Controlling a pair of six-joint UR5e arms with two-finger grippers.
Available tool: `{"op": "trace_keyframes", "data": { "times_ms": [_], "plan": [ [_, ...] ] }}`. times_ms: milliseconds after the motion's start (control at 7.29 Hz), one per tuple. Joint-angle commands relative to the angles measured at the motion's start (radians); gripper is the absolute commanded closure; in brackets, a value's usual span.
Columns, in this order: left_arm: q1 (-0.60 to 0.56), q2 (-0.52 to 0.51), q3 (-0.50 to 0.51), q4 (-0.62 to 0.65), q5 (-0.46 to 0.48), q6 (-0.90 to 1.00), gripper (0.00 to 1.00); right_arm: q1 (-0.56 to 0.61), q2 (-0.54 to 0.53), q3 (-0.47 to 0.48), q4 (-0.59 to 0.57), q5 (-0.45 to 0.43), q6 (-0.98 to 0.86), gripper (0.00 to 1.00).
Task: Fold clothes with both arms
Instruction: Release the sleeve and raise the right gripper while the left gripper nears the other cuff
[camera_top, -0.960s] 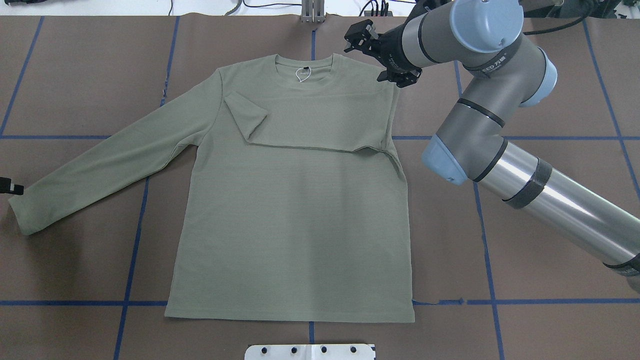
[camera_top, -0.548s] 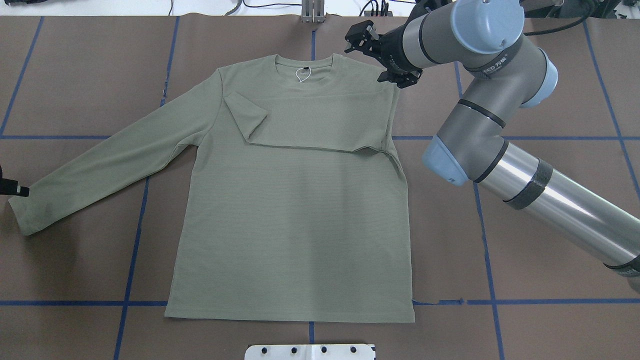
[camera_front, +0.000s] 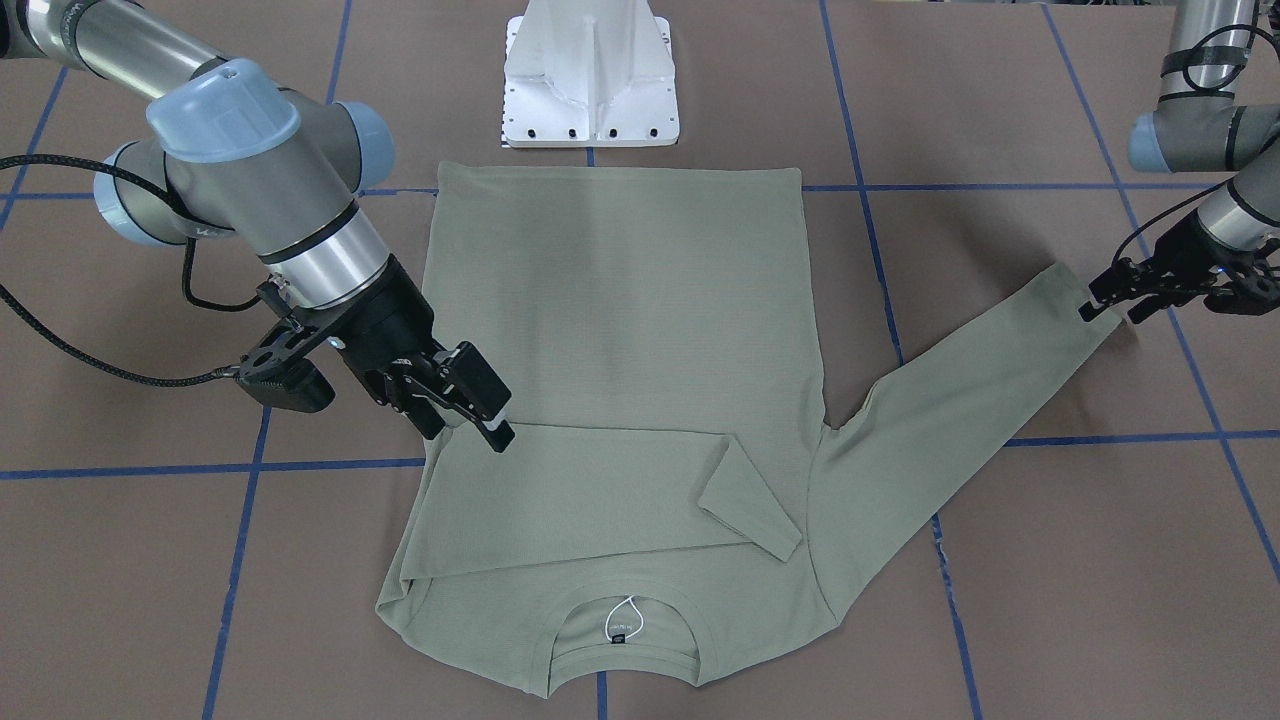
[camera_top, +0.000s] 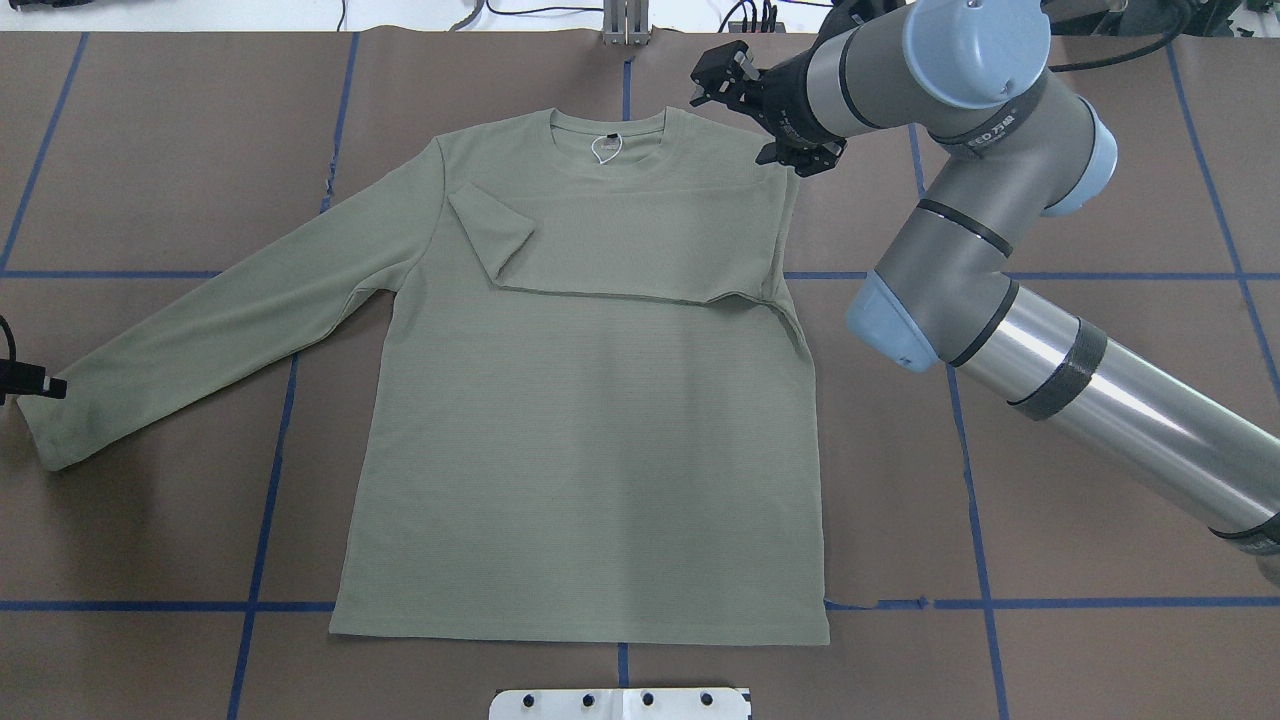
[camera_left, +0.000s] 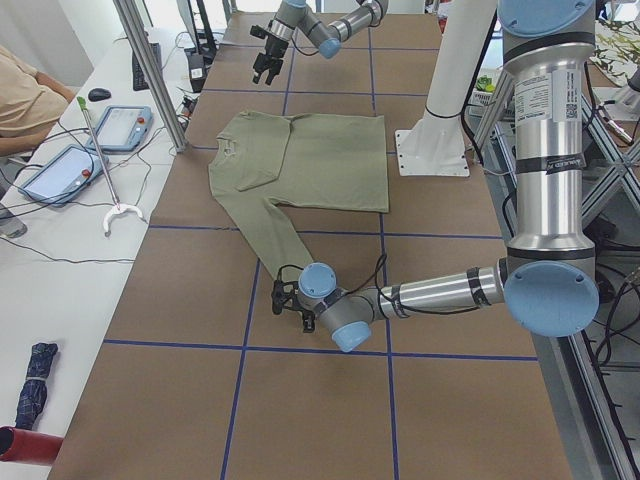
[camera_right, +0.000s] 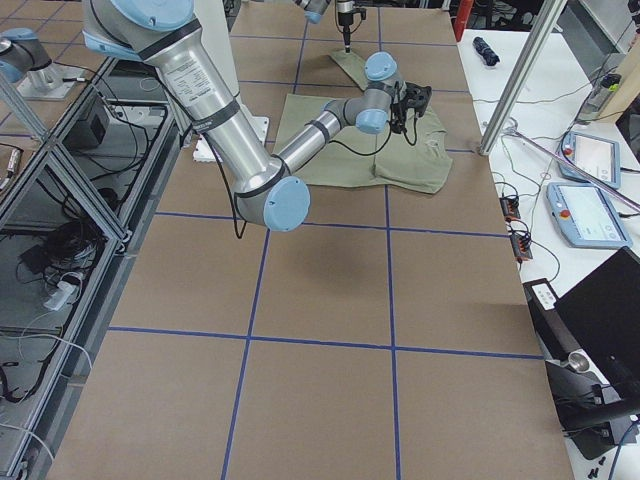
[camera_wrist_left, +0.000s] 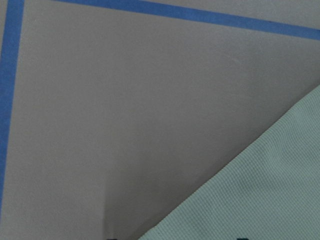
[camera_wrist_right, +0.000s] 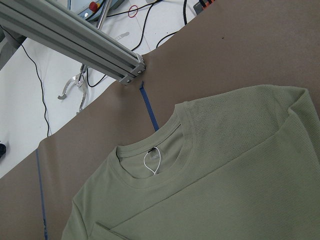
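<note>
My sage-green shirt (camera_top: 590, 450) lies flat and face up on the brown-papered table (camera_top: 1080, 500), which is marked off in squares by blue tape lines (camera_top: 1100, 603). Its hem runs just in front of my white pedestal base (camera_front: 590, 90) and its ribbed collar (camera_wrist_right: 150, 182) points away from me.

The right sleeve (camera_top: 640, 235) is folded across the chest, its cuff lying near the opposite armhole. The left sleeve (camera_top: 220, 320) stretches out straight towards my left side.

My right gripper (camera_front: 468, 428) hangs above the shirt's right shoulder, clear of the cloth, its two fingers spread with nothing between them. My left gripper (camera_front: 1112, 310) sits low at the end of the left sleeve, at the cuff. Its fingers look parted, and I cannot tell whether they touch the fabric.

Inside the collar is a small black neck label (camera_front: 618, 634) with a white loop (camera_front: 624, 612) above it. Any print on the label is too small to read. The black band (camera_top: 985, 128) on my right arm carries white lettering that I cannot read in full.
</note>
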Motion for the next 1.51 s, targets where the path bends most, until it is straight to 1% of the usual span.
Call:
{"op": "trace_keyframes", "data": {
  "times_ms": [0,137,274,823,1097,1234,1371],
  "plan": [
    [0.001,0.000,0.011,0.001,0.000,-0.002,0.45,-0.001,-0.002,0.002,0.000,0.001,0.003,0.00],
    [0.001,0.000,0.011,0.002,0.000,-0.003,0.78,-0.001,-0.002,0.009,0.000,0.001,0.007,0.00],
    [0.001,0.000,0.007,0.001,-0.003,-0.005,1.00,-0.002,-0.003,0.013,-0.002,0.001,0.009,0.00],
    [-0.001,0.011,-0.051,0.002,-0.017,-0.005,1.00,-0.005,-0.008,0.010,0.000,0.003,0.010,0.01],
    [-0.001,0.011,-0.055,0.001,-0.017,-0.005,1.00,-0.007,-0.008,0.010,0.000,0.003,0.010,0.00],
    [-0.001,0.011,-0.080,0.002,-0.021,-0.008,1.00,-0.005,-0.009,0.012,0.000,0.003,0.009,0.00],
    [-0.001,0.009,-0.120,0.004,-0.047,-0.008,1.00,0.001,-0.014,0.018,0.000,0.010,0.006,0.00]
  ]
}}
